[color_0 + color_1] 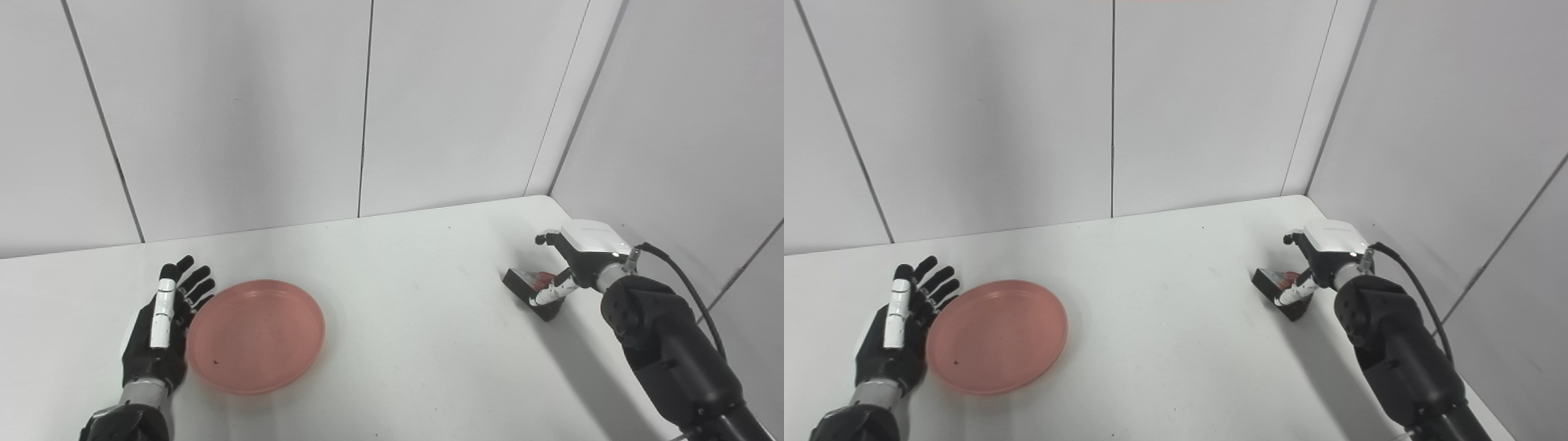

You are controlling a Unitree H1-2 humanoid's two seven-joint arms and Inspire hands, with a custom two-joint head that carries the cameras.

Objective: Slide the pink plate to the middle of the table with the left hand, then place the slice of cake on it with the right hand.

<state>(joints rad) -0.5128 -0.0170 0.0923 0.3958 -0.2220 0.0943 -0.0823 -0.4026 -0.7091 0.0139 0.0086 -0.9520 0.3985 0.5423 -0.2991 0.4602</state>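
Left eye view: round, shallow pink plate [256, 334] beside flat left hand [160, 331].

The plate [256, 335] looks like smooth pink plastic with a dull sheen and a dark speck on its floor. The table [398, 318] is a smooth, matt white surface with faint scuffs. The wall panels [233, 110] look plain, matt and pale grey. The left hand [160, 334] has a black, slightly glossy plastic shell with white segments. The right hand [572, 266] shows a smooth white plastic cover over black parts. The slice of cake [531, 289] looks dark and matt, with a red top.
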